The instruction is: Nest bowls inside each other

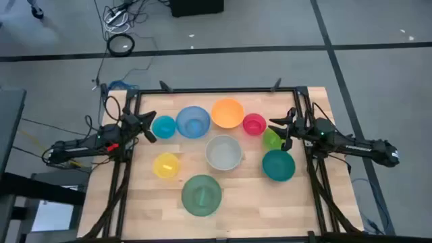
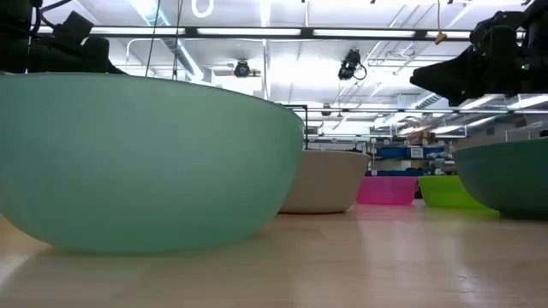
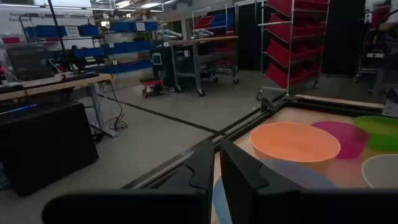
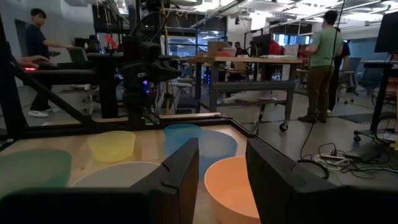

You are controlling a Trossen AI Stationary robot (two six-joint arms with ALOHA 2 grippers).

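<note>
Nine bowls stand upright on their bases on the wooden table [image 1: 304, 202]: cyan [image 1: 163, 126], light blue [image 1: 193, 122], orange [image 1: 227, 113], pink [image 1: 254, 124], lime [image 1: 273, 140], grey-white [image 1: 223, 152], yellow [image 1: 166, 165], green [image 1: 201, 195] and teal [image 1: 279, 165]. None sits inside another. My left gripper [image 1: 151, 129] hovers level at the table's left side, just beside the cyan bowl. Its fingers [image 3: 205, 168] are shut to a slit with nothing between them. My right gripper [image 1: 278, 128] hovers open over the gap between the pink and lime bowls, holding nothing.
A black frame [image 1: 216, 90] borders the table's far and side edges. Bare wood lies along the near edge on either side of the green bowl. In the right wrist view, people [image 4: 326, 56] stand at benches in the room beyond the table.
</note>
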